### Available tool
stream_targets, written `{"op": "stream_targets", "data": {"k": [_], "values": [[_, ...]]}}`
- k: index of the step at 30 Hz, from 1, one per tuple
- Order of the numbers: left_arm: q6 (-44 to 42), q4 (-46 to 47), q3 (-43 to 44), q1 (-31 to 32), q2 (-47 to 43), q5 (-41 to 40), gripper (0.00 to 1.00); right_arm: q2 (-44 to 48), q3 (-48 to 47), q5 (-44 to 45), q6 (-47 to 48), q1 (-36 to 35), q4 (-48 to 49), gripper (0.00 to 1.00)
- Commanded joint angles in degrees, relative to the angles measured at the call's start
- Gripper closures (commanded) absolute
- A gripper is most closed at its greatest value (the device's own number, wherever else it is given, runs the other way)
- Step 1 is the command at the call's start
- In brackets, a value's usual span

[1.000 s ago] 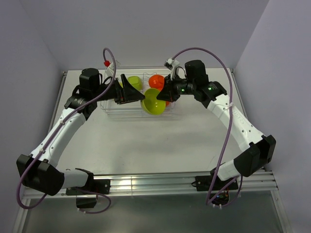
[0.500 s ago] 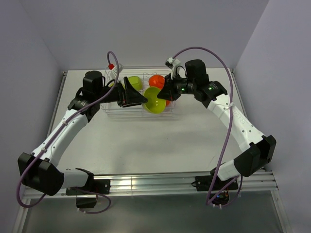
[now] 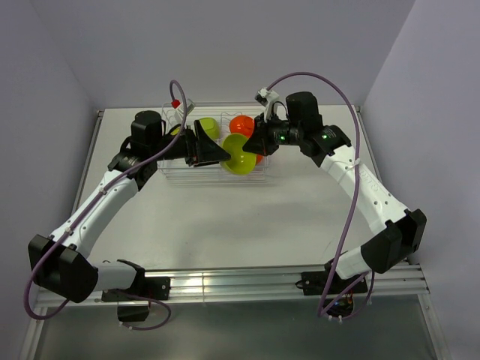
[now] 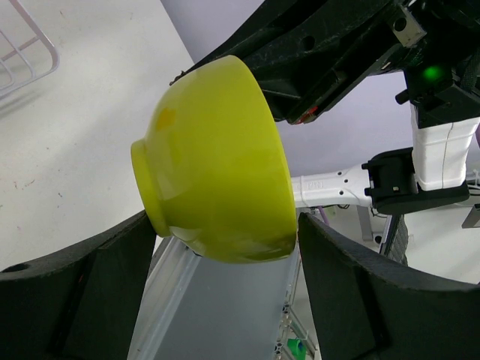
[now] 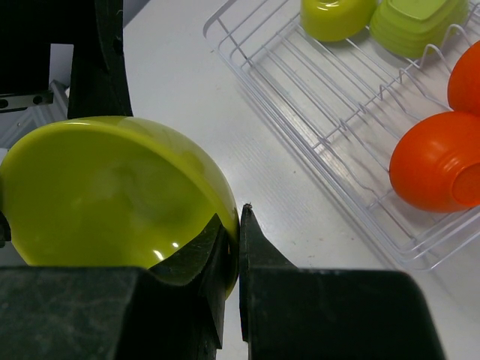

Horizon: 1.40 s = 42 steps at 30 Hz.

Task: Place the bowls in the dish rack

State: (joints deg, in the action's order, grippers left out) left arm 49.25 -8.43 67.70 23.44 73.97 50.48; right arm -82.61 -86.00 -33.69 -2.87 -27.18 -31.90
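Observation:
A lime-green bowl hangs tilted well above the table at the dish rack's front edge. My right gripper is shut on its rim, one finger inside and one outside. The left gripper is open and straddles the same bowl. One of its fingers stands by the bowl's foot and the other by its rim. Whether they touch the bowl is unclear. Inside the rack lie two orange bowls and two lime-green bowls.
The rack stands at the back of the white table, near the rear wall. Both arms meet over its front edge. An aluminium rail runs along the near edge, where the arm bases sit.
The left gripper has slid right along the rack's front until its fingers flank the held bowl, and its jaws have narrowed a little. The right arm and the bowl have stayed put.

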Motion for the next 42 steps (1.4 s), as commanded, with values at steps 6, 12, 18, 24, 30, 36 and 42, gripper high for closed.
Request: {"op": "stream_targets", "data": {"k": [6, 12, 18, 24, 30, 36, 42], "values": [[0.93, 2.98, 0.41, 0.55, -0.76, 0.32, 0.22, 1.66, -2.86, 0.56, -0.20, -0.94, 2.72, 1.00], [1.19, 2.63, 0.85, 0.55, -0.32, -0.38, 0.19, 1.92, -2.51, 2.49, 0.06, -1.38, 2.72, 1.00], [1.72, 3.15, 0.41, 0.55, -0.23, -0.56, 0.25, 2.19, -2.25, 3.19, 0.24, -1.82, 2.55, 1.00], [1.90, 3.15, 0.50, 0.55, -0.15, -1.17, 0.28, 2.71, -1.72, 3.72, 0.85, -2.88, 2.46, 1.00], [0.76, 2.19, 0.50, 0.47, -0.23, -2.14, 0.57, 2.80, -1.45, 3.90, 1.03, -3.23, 2.37, 1.00], [-0.30, 1.05, -0.03, 0.55, -0.32, -2.93, 1.00, 2.45, -1.63, 3.72, 1.03, -3.23, 2.19, 0.88], [-1.53, -0.36, -0.55, 0.29, -0.94, -4.60, 1.00, 2.63, -1.37, 3.99, 0.85, -3.23, 2.28, 0.51]]}}
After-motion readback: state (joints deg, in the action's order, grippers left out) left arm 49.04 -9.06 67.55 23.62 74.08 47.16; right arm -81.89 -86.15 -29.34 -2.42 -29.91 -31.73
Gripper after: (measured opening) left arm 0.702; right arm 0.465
